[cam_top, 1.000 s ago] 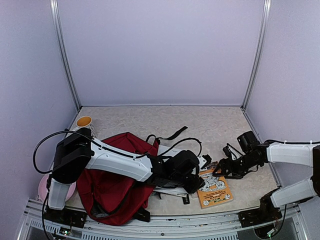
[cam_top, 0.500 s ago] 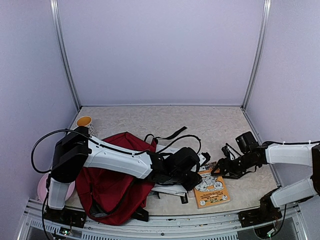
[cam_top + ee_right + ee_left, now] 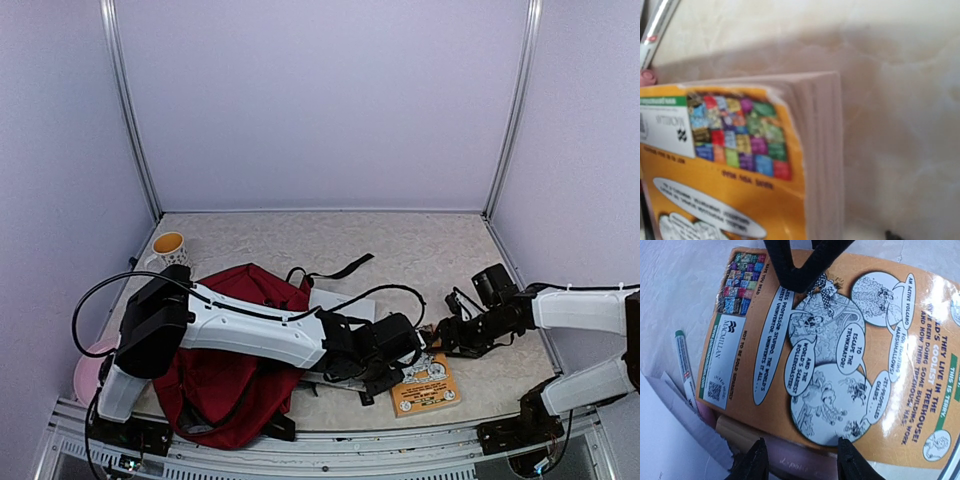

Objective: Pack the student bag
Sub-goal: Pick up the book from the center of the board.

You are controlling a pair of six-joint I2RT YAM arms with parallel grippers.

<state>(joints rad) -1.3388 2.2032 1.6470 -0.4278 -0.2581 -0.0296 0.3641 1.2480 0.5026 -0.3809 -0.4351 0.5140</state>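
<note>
The dark red student bag (image 3: pixel 235 345) lies slumped at the near left, partly under my left arm. An orange comic-covered book (image 3: pixel 427 383) lies to its right and fills the left wrist view (image 3: pixel 840 350). My left gripper (image 3: pixel 393 368) hovers at the book's left edge, fingertips (image 3: pixel 759 460) apart and holding nothing, over a purplish stick (image 3: pixel 800 460) under that edge. My right gripper (image 3: pixel 447 335) is at the book's far corner; its black fingers (image 3: pixel 792 267) touch the cover. In the right wrist view the book's page edge (image 3: pixel 820 150) stands clear of one dark fingertip (image 3: pixel 889 235).
A green-and-white pen (image 3: pixel 684 367) and white paper (image 3: pixel 340 303) lie beside the book. A mug (image 3: pixel 168 245) stands at the far left and a pink plate (image 3: pixel 85 372) at the near left. Black bag straps (image 3: pixel 340 268) trail behind my left arm. Walls close in on three sides.
My left gripper has turned, staying close to the book's edge. The right gripper's jaws have narrowed slightly at the book's far corner. White paper now shows behind the left arm.
</note>
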